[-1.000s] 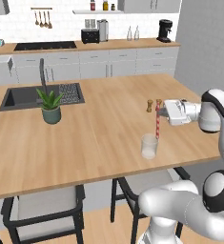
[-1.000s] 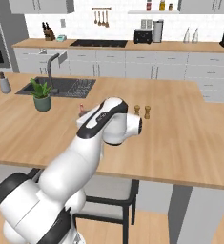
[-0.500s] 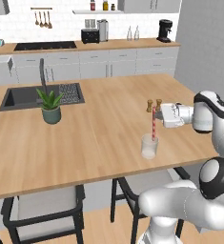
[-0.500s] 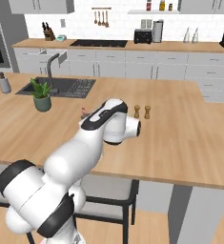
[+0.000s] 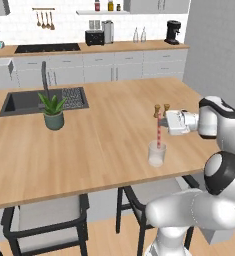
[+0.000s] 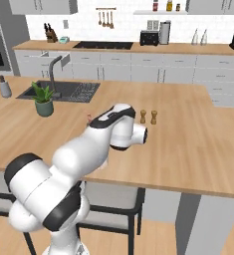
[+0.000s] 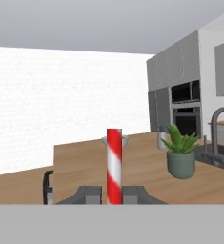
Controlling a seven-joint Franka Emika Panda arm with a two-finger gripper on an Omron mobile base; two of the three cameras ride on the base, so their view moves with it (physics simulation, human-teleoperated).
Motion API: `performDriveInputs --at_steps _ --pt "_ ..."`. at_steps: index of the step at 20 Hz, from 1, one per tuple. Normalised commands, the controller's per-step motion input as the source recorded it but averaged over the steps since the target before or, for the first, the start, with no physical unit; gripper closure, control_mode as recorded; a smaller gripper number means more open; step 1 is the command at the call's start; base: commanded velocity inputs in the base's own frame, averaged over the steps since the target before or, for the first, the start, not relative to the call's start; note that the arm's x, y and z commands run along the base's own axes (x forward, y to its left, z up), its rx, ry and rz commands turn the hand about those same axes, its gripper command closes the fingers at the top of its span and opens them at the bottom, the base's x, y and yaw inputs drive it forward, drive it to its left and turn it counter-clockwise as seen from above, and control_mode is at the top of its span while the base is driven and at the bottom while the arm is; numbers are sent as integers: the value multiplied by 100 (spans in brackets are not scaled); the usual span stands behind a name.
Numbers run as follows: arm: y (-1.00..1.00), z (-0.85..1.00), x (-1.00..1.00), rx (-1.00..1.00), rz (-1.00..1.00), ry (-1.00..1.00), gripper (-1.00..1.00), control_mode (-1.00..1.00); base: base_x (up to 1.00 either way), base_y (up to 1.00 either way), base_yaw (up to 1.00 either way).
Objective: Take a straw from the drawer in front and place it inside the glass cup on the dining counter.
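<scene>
Gripping the straw (image 5: 159, 131) upright, the gripper (image 5: 161, 123) has its jaws closed on the upper part, over the glass cup (image 5: 156, 154) near the front edge of the dining counter (image 5: 104, 145). Straw's lower end sits inside the cup. Two shakers (image 5: 161, 109) stand just behind; potted plant (image 5: 53, 111) by the sink (image 5: 24, 102).

Straw (image 5: 158, 132) upright in glass cup (image 5: 156, 154)
</scene>
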Motion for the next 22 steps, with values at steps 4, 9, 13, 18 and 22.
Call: performDriveInputs --at_steps 4,9,13,18,22 --pt "0 -10 20 0 0 0 100 -100 0 0 0" --pt "-4 -8 16 0 0 0 100 -100 0 0 0" --pt "-8 -14 3 0 -2 0 100 -100 0 0 0" --pt "-9 -16 16 0 -2 0 100 -100 0 0 0" --pt "-7 -17 23 0 -2 0 100 -100 0 0 0"
